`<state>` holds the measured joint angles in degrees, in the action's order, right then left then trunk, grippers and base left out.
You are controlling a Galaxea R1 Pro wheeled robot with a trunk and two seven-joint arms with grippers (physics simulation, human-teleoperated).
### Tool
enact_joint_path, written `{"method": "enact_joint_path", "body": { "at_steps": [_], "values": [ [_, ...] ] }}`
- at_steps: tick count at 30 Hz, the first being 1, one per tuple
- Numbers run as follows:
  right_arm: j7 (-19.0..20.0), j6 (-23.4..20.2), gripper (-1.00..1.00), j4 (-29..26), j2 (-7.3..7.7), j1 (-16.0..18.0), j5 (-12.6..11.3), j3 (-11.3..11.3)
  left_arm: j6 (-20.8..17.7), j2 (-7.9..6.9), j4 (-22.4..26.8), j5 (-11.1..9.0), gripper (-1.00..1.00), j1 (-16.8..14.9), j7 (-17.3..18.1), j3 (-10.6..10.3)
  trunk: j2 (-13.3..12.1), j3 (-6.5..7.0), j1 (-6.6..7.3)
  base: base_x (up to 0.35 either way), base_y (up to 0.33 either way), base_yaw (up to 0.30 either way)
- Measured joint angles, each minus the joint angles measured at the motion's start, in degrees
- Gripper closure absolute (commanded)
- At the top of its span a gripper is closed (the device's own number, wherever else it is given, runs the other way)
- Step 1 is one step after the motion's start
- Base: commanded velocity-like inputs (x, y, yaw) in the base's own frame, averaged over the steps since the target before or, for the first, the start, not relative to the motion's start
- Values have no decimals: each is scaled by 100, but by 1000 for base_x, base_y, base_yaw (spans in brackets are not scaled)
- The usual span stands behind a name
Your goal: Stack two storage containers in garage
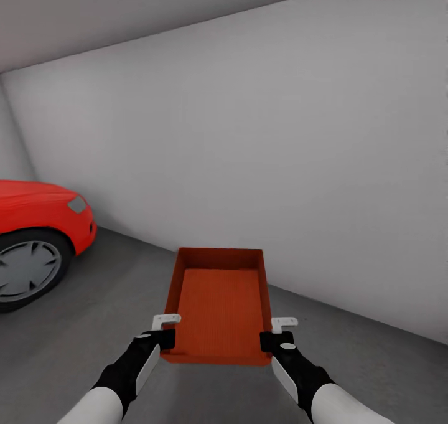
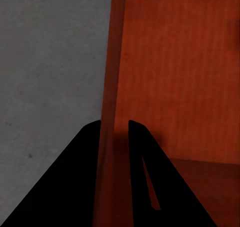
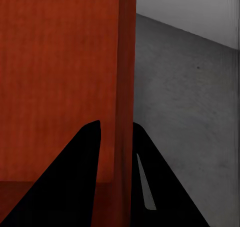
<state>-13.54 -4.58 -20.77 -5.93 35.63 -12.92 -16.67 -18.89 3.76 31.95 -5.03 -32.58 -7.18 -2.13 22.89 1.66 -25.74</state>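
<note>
Between both tools, each pinching a side wall, sits an orange-red container (empty, flat-bottomed).

The container looks like matt orange-red plastic, its bottom finely ribbed and its walls smooth. The floor is dull grey concrete, faintly mottled and rough, and the far wall is plain matt grey-white. On the left, the car has glossy red paint, and its wheel seems to be metal.
</note>
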Motion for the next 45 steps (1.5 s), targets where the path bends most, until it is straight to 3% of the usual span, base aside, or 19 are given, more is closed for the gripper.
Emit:
{"method": "enact_joint_path", "body": {
  "at_steps": [45],
  "values": [
    [3,7,100,0,1,0,-1,0,1,3,9,5,100,3,-2,5,0,0,0,321,143,-242]
  ]
}}
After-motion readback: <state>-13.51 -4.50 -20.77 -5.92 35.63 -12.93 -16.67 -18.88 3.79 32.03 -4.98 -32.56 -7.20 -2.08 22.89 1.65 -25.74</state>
